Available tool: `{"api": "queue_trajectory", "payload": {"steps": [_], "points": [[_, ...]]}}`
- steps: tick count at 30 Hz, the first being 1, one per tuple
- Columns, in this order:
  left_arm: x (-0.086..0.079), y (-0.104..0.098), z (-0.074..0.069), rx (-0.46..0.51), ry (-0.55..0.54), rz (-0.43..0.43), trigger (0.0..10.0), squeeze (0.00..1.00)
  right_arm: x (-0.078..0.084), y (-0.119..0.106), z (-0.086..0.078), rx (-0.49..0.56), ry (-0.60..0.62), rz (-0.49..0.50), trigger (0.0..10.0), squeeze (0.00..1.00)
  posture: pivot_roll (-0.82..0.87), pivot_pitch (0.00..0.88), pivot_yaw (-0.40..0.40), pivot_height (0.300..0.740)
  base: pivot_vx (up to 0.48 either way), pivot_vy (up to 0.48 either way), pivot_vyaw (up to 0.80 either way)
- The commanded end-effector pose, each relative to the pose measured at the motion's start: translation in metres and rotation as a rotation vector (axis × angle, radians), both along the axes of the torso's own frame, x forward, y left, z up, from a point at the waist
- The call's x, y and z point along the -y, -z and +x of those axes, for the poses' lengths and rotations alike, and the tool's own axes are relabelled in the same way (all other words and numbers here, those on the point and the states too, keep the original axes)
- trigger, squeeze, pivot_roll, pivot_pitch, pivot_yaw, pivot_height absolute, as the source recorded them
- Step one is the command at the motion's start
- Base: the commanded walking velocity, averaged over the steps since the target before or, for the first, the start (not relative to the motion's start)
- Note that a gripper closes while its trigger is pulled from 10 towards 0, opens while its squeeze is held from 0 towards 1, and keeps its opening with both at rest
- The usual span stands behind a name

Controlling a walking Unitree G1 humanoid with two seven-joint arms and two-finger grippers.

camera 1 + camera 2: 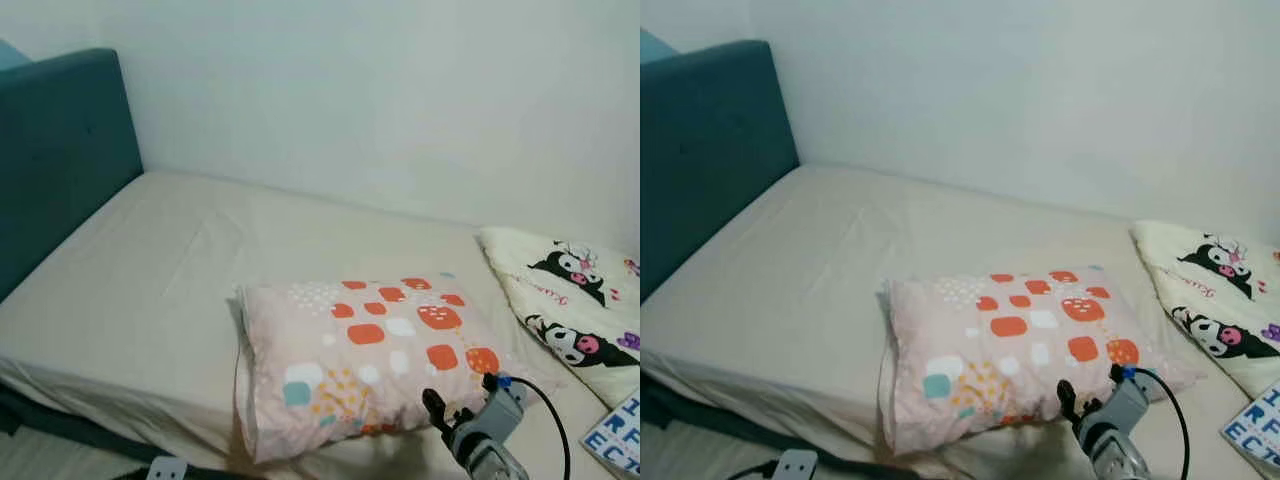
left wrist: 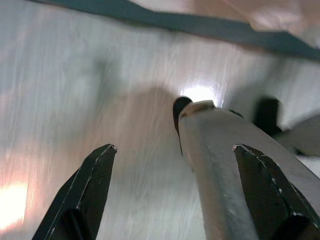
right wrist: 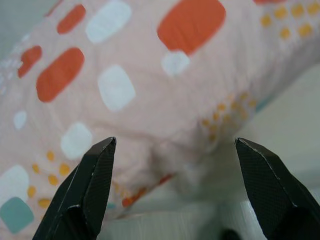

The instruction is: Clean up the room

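A pink pillow with orange, white and teal patches lies near the front edge of the bed, which has a beige sheet. My right gripper is at the pillow's near right corner. In the right wrist view the right gripper is open, its black fingers spread just short of the pillow's edge with nothing between them. My left arm hangs idle; the left gripper is open above a pale wood floor.
A cream blanket printed with black-and-white cartoon figures lies on the bed's right end. A white item with blue letters sits at the front right corner. A teal headboard rises at the left, and a white wall stands behind.
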State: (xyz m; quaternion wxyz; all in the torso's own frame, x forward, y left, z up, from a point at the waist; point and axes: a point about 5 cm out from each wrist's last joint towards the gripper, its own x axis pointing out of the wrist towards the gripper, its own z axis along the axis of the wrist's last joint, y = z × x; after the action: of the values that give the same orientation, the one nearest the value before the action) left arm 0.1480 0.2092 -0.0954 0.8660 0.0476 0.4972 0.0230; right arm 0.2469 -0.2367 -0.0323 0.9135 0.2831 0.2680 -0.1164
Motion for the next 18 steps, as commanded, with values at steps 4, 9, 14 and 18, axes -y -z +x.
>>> {"api": "queue_trajectory", "payload": {"steps": [4,9,14,18], "points": [[0.001,-0.001,0.002,0.009,-0.013,0.006,10.0,0.0,0.005,-0.01,0.01,0.041,-0.001,-0.028,10.0,0.0,0.05,0.0,-0.108,0.74,0.0,-0.073,0.0],[0.002,-0.001,0.005,0.014,-0.011,0.003,10.0,0.0,0.004,-0.014,0.015,0.057,-0.019,-0.037,10.0,0.0,0.05,0.0,-0.106,0.74,0.0,0.0,0.0],[0.006,-0.002,0.007,0.022,-0.009,0.008,10.0,0.0,-0.002,-0.009,0.012,0.031,-0.071,-0.03,10.0,0.0,0.04,0.0,-0.121,0.74,0.0,0.0,0.0],[0.009,-0.001,0.005,0.02,-0.007,0.015,10.0,0.0,-0.004,-0.004,0.006,0.0,-0.067,-0.016,10.0,0.0,0.04,0.0,-0.126,0.74,0.0,0.0,0.0]]}}
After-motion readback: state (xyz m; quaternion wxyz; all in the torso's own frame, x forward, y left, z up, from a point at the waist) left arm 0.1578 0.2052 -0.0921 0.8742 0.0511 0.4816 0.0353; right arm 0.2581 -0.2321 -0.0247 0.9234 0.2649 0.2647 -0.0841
